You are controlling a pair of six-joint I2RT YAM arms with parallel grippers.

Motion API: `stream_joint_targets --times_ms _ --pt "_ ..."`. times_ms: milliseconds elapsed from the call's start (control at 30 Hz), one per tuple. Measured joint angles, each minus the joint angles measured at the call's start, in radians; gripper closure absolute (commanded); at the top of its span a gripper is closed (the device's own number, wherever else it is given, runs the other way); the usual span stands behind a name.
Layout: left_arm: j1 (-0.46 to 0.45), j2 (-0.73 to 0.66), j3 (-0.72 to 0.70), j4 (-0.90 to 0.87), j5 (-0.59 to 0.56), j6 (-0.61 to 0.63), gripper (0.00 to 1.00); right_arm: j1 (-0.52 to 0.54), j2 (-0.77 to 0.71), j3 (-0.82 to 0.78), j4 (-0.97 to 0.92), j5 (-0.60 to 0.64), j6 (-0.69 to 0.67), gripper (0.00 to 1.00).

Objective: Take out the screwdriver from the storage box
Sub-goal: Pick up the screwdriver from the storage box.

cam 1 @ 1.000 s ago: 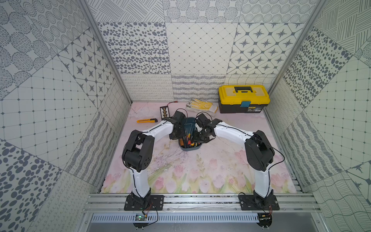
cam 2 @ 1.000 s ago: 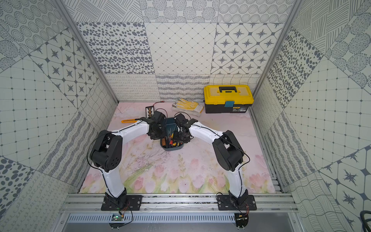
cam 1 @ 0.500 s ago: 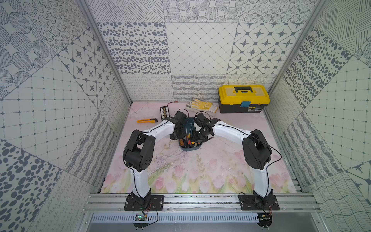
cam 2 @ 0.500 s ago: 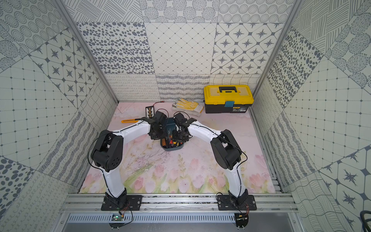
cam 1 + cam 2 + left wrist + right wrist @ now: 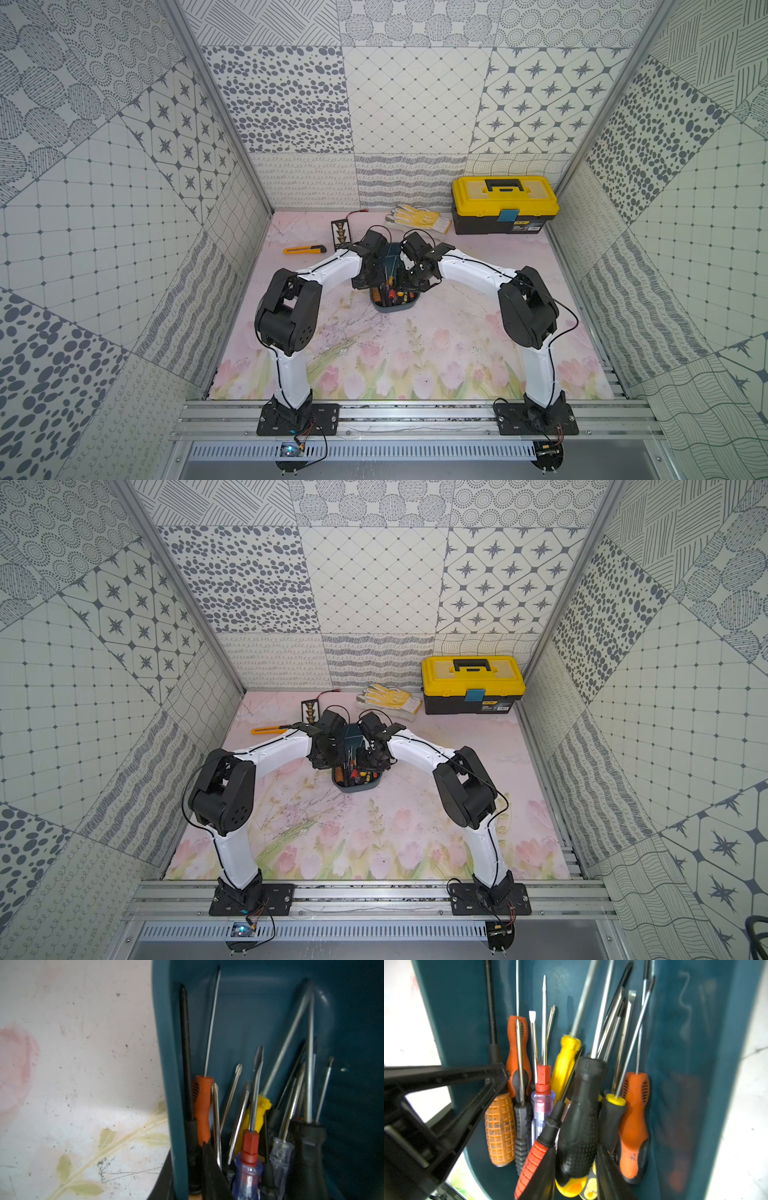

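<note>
The screwdriver (image 5: pixel 581 1122), the one with the thick black handle, lies among other screwdrivers (image 5: pixel 633 1122) inside the storage box (image 5: pixel 392 306), their handles bunched at one end of the box. The right gripper (image 5: pixel 575 1148) reaches into the box, its jaws narrow on either side of that black handle; whether they press it cannot be told. The left gripper (image 5: pixel 185 1163) is clamped on the box's side wall, one finger inside and one outside.

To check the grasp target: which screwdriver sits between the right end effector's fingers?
The thick black-handled screwdriver with the yellow butt; the red-ribbed screwdriver lies outside the fingers.
</note>
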Motion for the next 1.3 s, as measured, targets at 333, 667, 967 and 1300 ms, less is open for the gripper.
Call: stream_joint_targets --times_ms 333,667,967,1300 --pt "0.000 0.000 0.000 0.000 -0.001 0.000 1.00 0.000 0.000 0.000 0.000 0.000 -0.006 0.85" --pt "0.000 0.002 0.000 0.000 -0.001 0.000 1.00 0.000 -0.001 0.000 0.006 -0.001 -0.010 1.00" --pt "-0.002 0.003 0.001 -0.001 -0.006 0.000 1.00 -0.001 -0.038 -0.061 0.079 -0.011 -0.007 1.00" --pt "-0.004 0.002 0.001 -0.001 -0.011 0.000 1.00 -0.015 -0.129 -0.094 0.121 -0.003 -0.014 1.00"
